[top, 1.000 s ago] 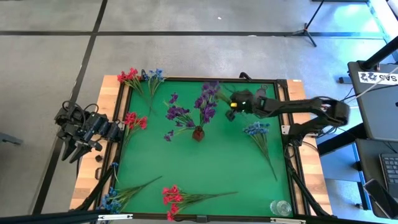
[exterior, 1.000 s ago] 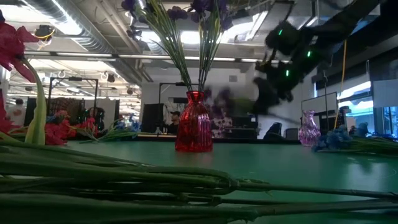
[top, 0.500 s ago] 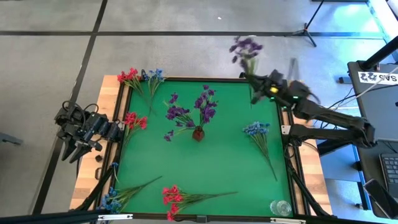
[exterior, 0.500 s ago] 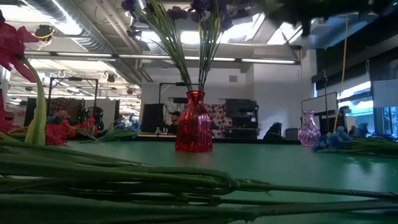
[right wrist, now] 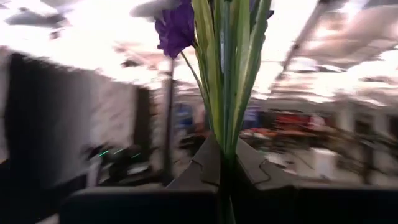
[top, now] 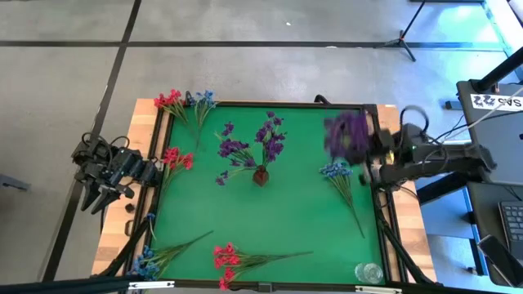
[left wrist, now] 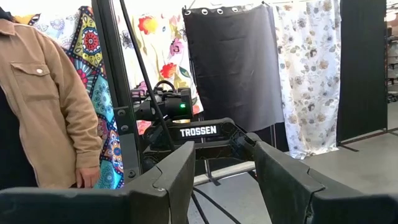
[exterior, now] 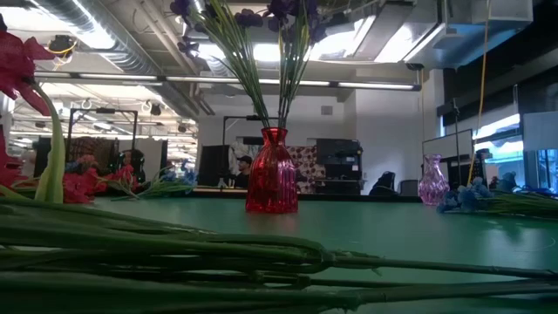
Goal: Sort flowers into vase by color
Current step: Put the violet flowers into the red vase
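Observation:
My right gripper (top: 372, 153) hangs above the mat's right edge, shut on a purple flower sprig (top: 347, 135) whose blossom (right wrist: 176, 28) rises past the fingers. A red vase (top: 260, 175) at mid-mat holds purple sprigs (top: 270, 139). Lying flat on the green mat are a blue sprig (top: 339, 171) near the right edge, a red sprig (top: 176, 157) at the left, and red (top: 229, 257) and blue (top: 147, 260) sprigs at the near edge. Red (top: 170, 100) and blue (top: 203, 98) sprigs lie at the far left corner. My left gripper (left wrist: 224, 180) waits open off the table's left edge. My right gripper pinches the purple sprig's bunched green stems (right wrist: 225, 146) between its two fingers. The fingers come from the table's right side, slanting upward, and lie across the stems. The sprig is lifted clear of the mat, its blossoms above and beyond the fingers.
A clear glass vase (top: 368, 272) stands at the near right corner, and a pinkish glass vase (exterior: 432, 180) shows at the right in the low view. Long green stems (exterior: 261, 257) lie close to the low camera. A person in a tan jacket (left wrist: 43, 99) stands beyond the table.
My right gripper has risen from beside the red vase and carried one purple sprig with it. It swung out over the far edge, then back toward the right edge, tipping from pointing downward to slanting upward. The sprig is lifted clear; the vase stays put.

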Robot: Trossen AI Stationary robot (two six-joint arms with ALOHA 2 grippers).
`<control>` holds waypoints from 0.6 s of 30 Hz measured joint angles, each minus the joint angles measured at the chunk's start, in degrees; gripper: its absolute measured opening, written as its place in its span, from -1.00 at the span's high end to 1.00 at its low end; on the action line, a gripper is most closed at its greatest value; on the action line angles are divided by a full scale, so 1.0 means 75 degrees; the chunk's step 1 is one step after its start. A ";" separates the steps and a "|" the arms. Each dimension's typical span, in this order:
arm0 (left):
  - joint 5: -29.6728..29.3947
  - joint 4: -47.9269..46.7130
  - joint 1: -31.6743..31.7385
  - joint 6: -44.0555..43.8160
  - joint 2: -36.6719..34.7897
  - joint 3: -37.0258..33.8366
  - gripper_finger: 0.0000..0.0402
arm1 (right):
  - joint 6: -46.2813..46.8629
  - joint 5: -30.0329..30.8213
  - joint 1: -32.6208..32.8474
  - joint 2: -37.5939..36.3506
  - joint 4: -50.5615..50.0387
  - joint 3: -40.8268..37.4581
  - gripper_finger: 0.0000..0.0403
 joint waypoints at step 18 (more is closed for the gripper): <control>-0.0003 0.0000 0.0003 0.0000 0.0000 0.0000 0.20 | -0.2304 0.3023 0.2812 0.3454 0.4127 -0.0003 0.97</control>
